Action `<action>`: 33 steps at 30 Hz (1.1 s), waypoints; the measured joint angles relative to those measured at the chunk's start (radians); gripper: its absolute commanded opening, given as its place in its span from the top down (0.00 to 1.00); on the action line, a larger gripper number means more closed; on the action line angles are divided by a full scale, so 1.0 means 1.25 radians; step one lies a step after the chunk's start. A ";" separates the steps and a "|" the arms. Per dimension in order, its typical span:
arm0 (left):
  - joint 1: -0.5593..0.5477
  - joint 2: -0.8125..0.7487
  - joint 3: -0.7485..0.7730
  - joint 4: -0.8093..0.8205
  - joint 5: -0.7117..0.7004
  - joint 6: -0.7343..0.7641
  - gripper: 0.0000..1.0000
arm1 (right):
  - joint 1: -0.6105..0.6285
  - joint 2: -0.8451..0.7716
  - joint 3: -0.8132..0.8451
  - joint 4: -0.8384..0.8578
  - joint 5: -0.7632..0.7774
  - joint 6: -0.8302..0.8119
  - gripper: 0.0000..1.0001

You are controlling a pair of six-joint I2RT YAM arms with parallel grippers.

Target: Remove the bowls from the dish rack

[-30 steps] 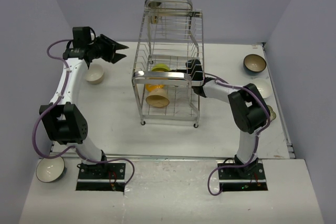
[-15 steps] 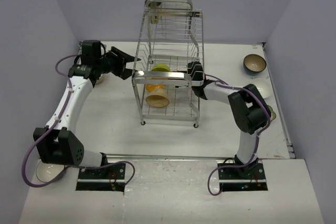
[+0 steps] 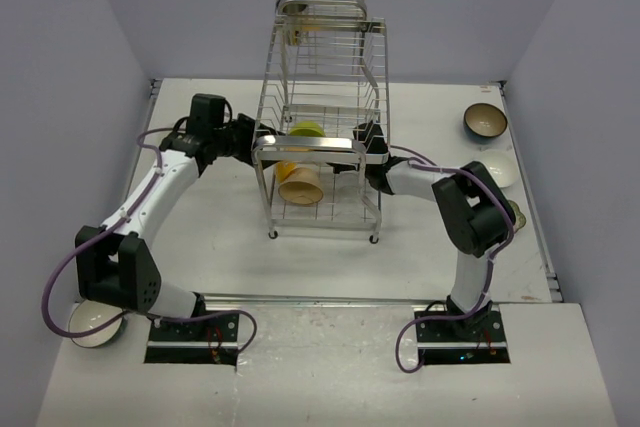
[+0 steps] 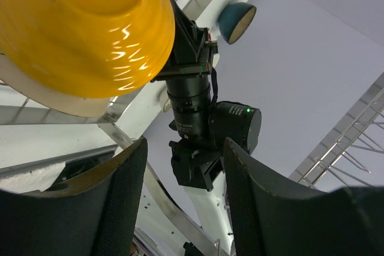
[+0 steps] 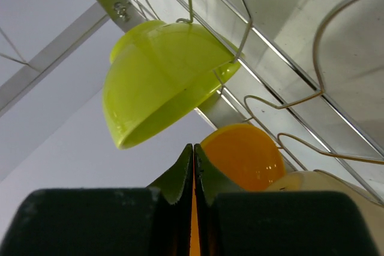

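Rack [image 3: 305,144] mid-bench, 3 bowls inside | left fingers [image 3: 258,137] swung in to rack's left side, half-open, empty | right fingers [image 5: 193,166] just closed, apparently pinching orange bowl [image 5: 243,154] rim | lift-out likely next

The dish rack [image 3: 320,127] is made of thin chrome wire, bright and mirror-shiny, with a flat polished metal bar [image 3: 305,146] across its front. The yellow bowl [image 4: 78,28] is seen to be smooth and glossy, streaked with bright reflections; the lime-green bowl [image 5: 162,82] is given the same slick, plastic-looking sheen. At two o'clock on the matt white table [image 3: 200,237], a dark bowl [image 3: 484,121] is finished glossy. The fingers [image 4: 123,208] of the left gripper [image 4: 185,148] are faced in matt black, finely dimpled padding; those of the right gripper [image 5: 193,151] are matt and dark.
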 measured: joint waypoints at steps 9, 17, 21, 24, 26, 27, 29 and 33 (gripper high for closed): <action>0.000 0.010 -0.022 0.018 -0.022 -0.013 0.46 | 0.005 0.000 -0.007 -0.002 0.004 -0.022 1.00; 0.017 0.052 -0.023 0.022 -0.030 0.002 0.47 | 0.007 -0.005 -0.033 0.044 0.006 -0.032 1.00; 0.036 0.065 -0.010 0.007 -0.042 0.025 0.47 | 0.007 -0.008 -0.038 0.050 0.006 -0.034 1.00; 0.050 0.072 0.025 -0.010 -0.056 0.050 0.47 | 0.007 -0.012 -0.041 0.047 0.002 -0.034 1.00; 0.062 0.073 0.045 -0.012 -0.063 0.065 0.47 | 0.007 -0.017 -0.044 0.038 -0.002 -0.032 1.00; 0.068 0.073 0.049 -0.011 -0.064 0.069 0.47 | 0.008 -0.020 -0.044 0.031 -0.004 -0.032 1.00; 0.081 0.073 0.050 -0.013 -0.068 0.079 0.47 | 0.009 -0.024 -0.045 0.020 -0.008 -0.031 1.00; 0.099 0.075 0.050 -0.020 -0.081 0.096 0.47 | 0.009 -0.031 -0.050 0.015 -0.021 -0.031 1.00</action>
